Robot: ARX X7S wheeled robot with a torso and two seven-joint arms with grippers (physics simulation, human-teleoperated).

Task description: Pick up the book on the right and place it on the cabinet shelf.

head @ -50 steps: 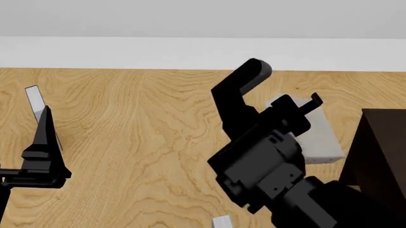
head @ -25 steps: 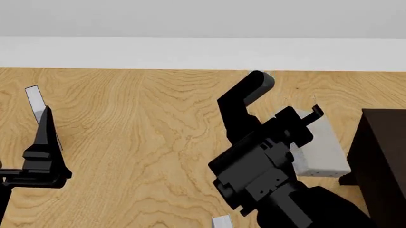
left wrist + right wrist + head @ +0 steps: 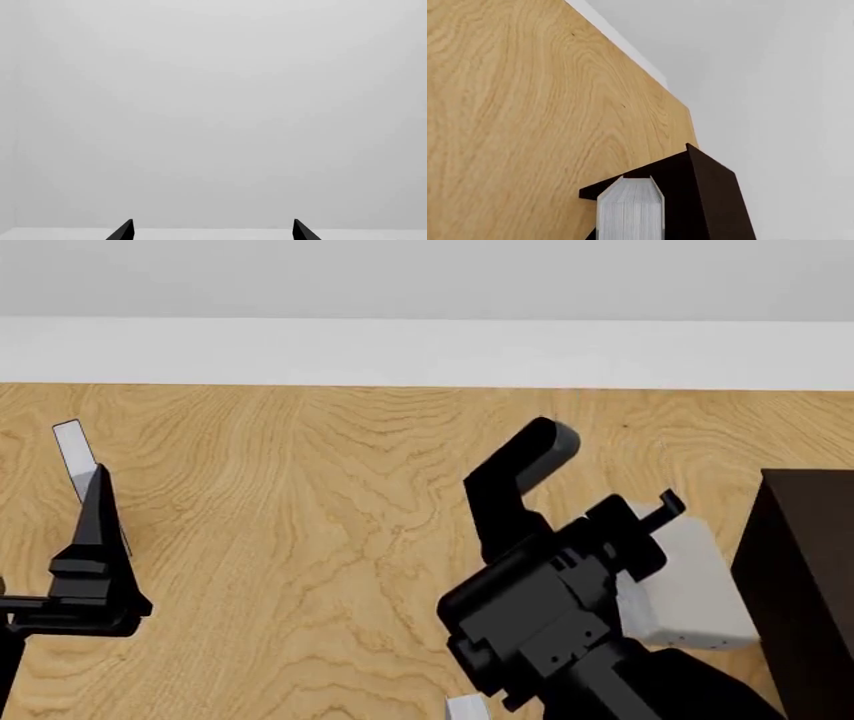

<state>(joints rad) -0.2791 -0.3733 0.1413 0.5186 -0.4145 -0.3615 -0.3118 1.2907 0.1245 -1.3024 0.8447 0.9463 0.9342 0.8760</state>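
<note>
The slim pale grey book sits clamped in the right end effector, tilted, page edges showing. Just beside it stands the boxy, near-black wooden cabinet.

Bare simulated test room, not a lived-in space: flat grey walls, a wood-grain surface filling the view, 1 dark brown cabinet, all rendered without clutter or texture detail.
</note>
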